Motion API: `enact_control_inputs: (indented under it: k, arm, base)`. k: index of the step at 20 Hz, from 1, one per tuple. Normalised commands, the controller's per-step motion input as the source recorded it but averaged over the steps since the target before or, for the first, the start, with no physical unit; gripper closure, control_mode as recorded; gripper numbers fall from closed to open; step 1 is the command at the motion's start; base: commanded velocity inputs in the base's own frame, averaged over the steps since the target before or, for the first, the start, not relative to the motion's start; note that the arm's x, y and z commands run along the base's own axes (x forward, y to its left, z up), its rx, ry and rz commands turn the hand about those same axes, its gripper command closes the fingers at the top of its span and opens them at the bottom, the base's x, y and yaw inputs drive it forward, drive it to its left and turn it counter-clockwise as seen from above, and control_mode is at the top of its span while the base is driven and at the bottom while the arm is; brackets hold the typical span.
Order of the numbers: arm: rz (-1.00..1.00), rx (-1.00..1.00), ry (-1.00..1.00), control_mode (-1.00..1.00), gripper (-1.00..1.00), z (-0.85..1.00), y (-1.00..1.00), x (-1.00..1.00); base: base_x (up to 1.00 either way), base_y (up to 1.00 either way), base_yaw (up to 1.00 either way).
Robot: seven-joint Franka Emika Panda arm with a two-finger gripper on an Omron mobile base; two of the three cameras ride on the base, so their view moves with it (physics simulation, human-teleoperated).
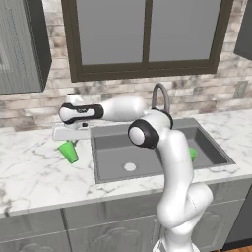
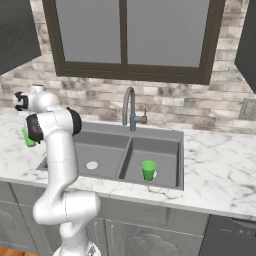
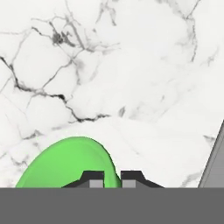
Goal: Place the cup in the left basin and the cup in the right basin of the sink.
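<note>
Jaws nearly closed, pinching the rim of a green cup [image 3: 65, 164]; in the hand view the two dark fingertips [image 3: 93, 178] sit close together at the cup's edge. Gripper [image 1: 72, 139] is out over the marble counter [image 1: 34, 172], left of the sink [image 1: 106, 138]. Held cup hangs tilted under the hand, clear of the counter surface as far as I can tell. It's plain bright green. Second green cup [image 2: 148, 170] stands upright in the right basin [image 2: 165, 150], beside the drain. Left basin [image 2: 102, 150] shows its pale drain [image 2: 92, 165].
</note>
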Motion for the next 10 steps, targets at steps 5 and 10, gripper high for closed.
enact_control_inputs:
  k: [5, 10]
  arm:
    - [0.00, -0.17, -0.10, -1.00, 1.00, 0.01, -0.35, 0.00]
    - [-0.04, -0.07, -0.11, -1.00, 1.00, 0.00, -0.41, 0.00]
  base:
    - [0.00, 0.00, 0.00]
    - [0.00, 0.00, 0.00]
